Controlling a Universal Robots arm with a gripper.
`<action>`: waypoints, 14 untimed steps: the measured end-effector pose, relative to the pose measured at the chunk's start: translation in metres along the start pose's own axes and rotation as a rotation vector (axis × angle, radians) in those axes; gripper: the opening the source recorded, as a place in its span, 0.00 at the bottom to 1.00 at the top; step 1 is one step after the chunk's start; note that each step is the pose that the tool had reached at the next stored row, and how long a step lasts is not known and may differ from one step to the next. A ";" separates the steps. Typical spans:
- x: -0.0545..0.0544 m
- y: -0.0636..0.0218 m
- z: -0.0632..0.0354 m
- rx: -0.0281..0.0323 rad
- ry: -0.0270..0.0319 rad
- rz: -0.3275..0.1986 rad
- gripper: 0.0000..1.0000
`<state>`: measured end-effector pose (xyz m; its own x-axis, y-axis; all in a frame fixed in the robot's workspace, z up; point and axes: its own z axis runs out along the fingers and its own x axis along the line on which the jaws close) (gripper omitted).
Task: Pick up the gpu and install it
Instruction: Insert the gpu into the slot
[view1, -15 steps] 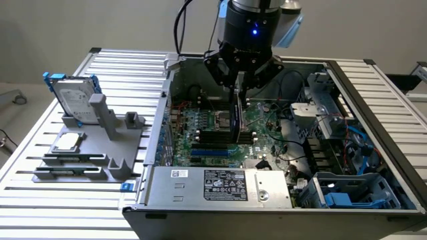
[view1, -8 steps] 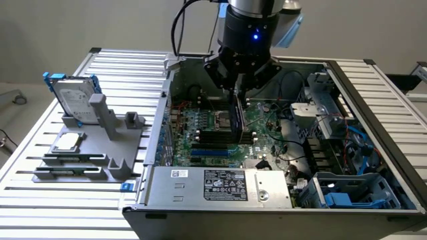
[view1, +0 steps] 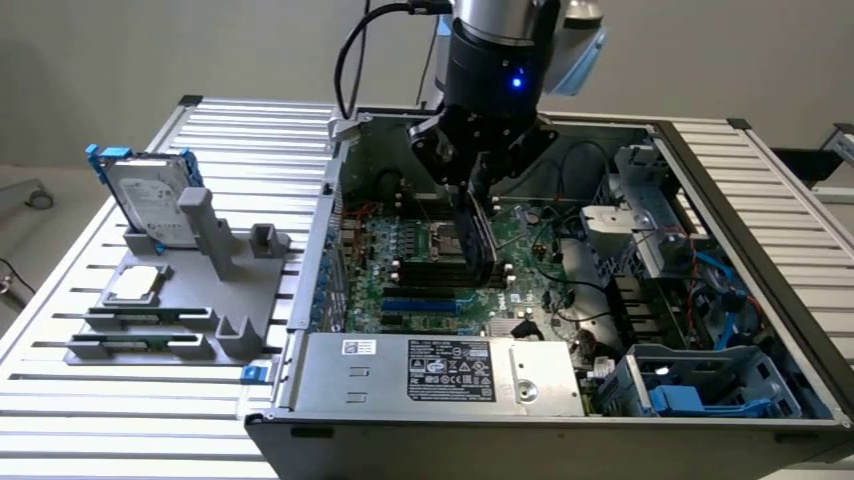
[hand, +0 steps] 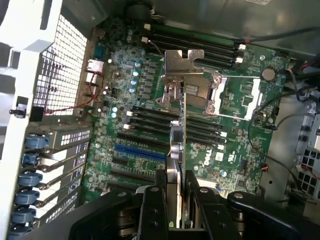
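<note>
Pincer (view1: 475, 190) clenched on gpu (view1: 479, 238), card upright above motherboard (view1: 424, 262). Wrist view adds silver end bracket (hand: 184, 62) near CPU socket (hand: 225, 95), blue slot (hand: 140, 151) alongside.

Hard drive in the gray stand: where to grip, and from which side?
Probably its free upper edge, from straight above, pinching the two broad faces. The hard drive stands on edge in its blue frame, with its lower part slotted into the gray stand, so the sides and bottom are blocked. The tool holds the gpu.

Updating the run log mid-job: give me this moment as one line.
gripper: shut on gpu | gpu: held edge-on over motherboard inside open case | blue slot: empty | install: not done
</note>
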<state>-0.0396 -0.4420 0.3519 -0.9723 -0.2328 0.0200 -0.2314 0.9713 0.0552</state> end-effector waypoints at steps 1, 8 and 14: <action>0.000 0.0000 0.0005 -0.0003 0.0008 -0.018 0.27; 0.000 -0.0002 0.0035 0.0008 0.0076 -0.146 0.27; 0.000 -0.0003 0.0061 0.0029 0.0137 -0.254 0.27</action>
<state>-0.0396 -0.4420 0.3458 -0.8823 -0.4702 0.0194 -0.4686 0.8816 0.0574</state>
